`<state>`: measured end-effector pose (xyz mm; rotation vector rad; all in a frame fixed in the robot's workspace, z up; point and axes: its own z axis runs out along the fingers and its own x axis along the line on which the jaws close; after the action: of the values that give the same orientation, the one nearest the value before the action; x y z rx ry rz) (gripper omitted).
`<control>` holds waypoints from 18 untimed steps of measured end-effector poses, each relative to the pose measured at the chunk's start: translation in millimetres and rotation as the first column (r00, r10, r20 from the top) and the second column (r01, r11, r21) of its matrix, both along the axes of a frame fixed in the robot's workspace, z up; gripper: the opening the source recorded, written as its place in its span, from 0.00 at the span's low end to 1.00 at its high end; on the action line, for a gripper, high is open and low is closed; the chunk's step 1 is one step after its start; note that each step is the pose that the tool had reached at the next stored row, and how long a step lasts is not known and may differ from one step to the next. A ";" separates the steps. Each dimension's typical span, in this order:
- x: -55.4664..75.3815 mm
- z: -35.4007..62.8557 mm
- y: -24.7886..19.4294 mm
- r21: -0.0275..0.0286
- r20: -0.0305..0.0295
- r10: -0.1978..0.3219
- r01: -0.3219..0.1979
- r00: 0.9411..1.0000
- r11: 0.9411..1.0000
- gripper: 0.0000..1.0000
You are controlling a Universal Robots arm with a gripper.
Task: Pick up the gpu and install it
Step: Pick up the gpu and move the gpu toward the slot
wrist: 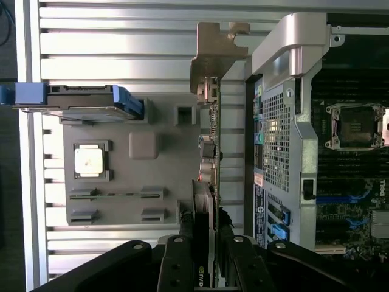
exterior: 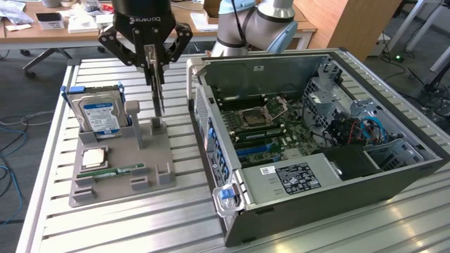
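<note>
— Where do we have the gpu (exterior: pixel 157 95)?
— Upright and edge-on over the grey holder (exterior: pixel 151 155). We cannot tell whether it touches the holder.
— And our gripper (exterior: pixel 151 66)?
— Its fingers are closed on the card's upper edge. The hard drive (exterior: pixel 100 116) stands in the holder, and the open computer case (exterior: pixel 338 174) lies just beside it.

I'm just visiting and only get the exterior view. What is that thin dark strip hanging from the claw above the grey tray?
Observer: That is the gpu, seen edge-on. The wrist view shows a pale metal bracket at its end away from the claw.
Operator: Is it really held?
Observer: Yes. In the wrist view the gripper has one finger pressed against each flat side of the card.
</note>
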<state>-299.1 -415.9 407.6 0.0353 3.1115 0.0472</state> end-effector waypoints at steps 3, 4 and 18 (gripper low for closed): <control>4.7 0.0 0.0 0.000 0.000 0.000 0.000 1.000 1.000 0.26; 6.3 0.0 0.0 0.000 0.000 0.000 0.000 1.000 1.000 0.26; 33.1 0.0 0.5 0.000 0.000 0.000 0.000 1.000 1.000 0.26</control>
<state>-266.0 -415.4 407.6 0.0353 3.1115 0.0472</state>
